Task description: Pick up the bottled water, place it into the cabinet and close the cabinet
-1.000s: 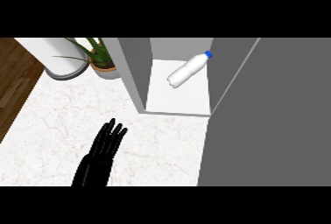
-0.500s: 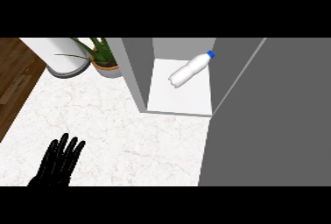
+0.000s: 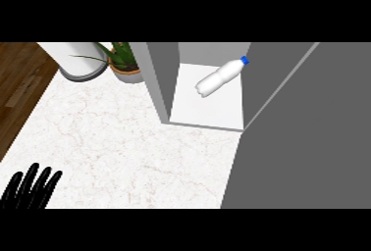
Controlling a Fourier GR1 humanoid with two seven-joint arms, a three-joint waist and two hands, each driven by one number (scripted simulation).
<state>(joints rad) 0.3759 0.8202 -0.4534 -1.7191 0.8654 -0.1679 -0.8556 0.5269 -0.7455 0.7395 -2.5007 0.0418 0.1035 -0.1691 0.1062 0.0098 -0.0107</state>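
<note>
At lower left, left hand (image 3: 29,188) rests open.

Left hand (image 3: 29,188): only robot part in head view. Colour: uniform black, matte, no lighter patches. Shape: several long slender fingers (image 3: 32,177) with rounded tips, set side by side, thin pale gaps between them; fingers merge into broader black palm mass at lower edge. Markings, screws, cables: none discernible. Grey forearm: not shown. Thumb: cannot tell apart from rest. Right hand: not in view
</note>
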